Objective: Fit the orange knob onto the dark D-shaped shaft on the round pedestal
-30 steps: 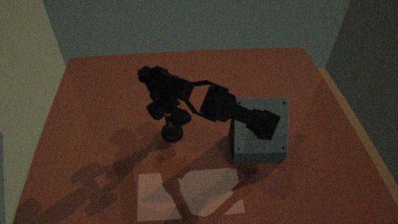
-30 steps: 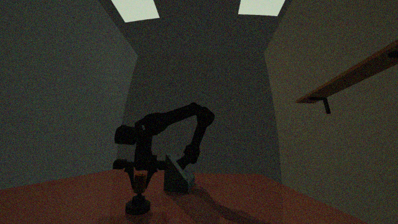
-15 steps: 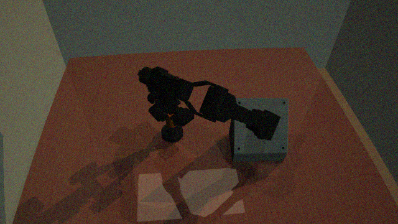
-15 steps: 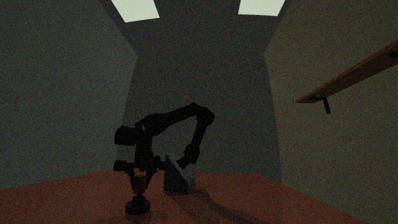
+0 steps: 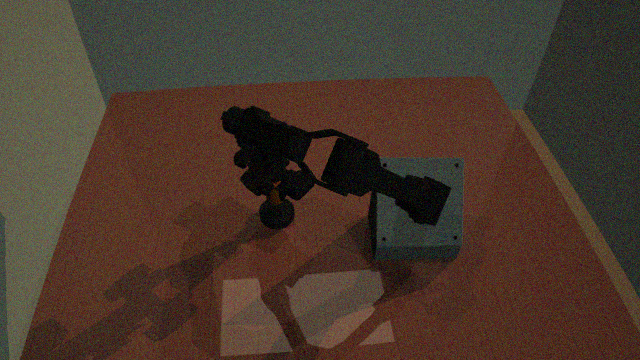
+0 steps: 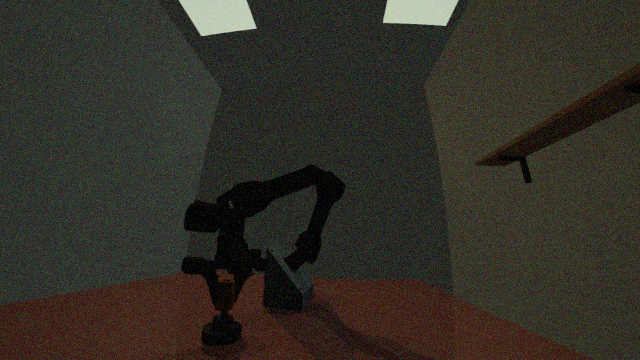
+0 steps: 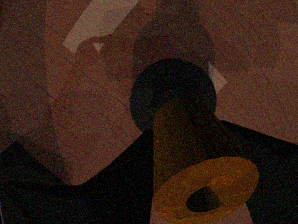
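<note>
The orange knob (image 5: 275, 195) (image 6: 225, 287) (image 7: 172, 145) is upright between the fingers of my gripper (image 5: 276, 192) (image 6: 224, 299) (image 7: 185, 132), which is shut on it. In the wrist view its wide top ring with a dark hole faces the camera. The dark round pedestal (image 5: 277, 217) (image 6: 221, 333) (image 7: 145, 97) stands on the table directly below the knob. In the exterior view the knob and fingertips are a little above the pedestal's wide base, with a narrow dark part between. The shaft's top and the knob's lower end are hidden, so I cannot tell whether the shaft is inside the hole.
A grey-blue box with a sloped top (image 5: 420, 225) (image 6: 281, 292) stands beside the pedestal, under the arm's rear part in the top view. A wooden shelf (image 6: 565, 120) is on the right wall. The arm's shadows and bright light patches fall across the reddish table (image 5: 165, 120).
</note>
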Robot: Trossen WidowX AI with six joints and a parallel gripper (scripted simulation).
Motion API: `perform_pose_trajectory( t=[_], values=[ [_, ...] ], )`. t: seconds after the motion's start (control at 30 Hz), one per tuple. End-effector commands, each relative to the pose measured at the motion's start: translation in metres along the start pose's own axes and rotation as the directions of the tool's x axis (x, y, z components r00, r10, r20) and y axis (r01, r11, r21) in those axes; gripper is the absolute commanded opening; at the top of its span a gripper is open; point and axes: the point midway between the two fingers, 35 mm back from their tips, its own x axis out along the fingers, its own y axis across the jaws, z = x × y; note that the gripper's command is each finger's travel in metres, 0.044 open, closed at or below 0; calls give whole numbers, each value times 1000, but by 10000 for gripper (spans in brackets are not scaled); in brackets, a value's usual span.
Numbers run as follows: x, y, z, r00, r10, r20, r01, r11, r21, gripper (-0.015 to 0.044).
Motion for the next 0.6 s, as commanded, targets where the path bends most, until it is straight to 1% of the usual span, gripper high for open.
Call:
perform_pose_trajectory(
  t=[0.0, 0.57],
  values=[
    [2, 1, -1, 1000, 1, 2, -1, 995, -95, 0],
    [0, 0, 0, 1000, 1, 2, -1, 995, -95, 0]
  ],
)
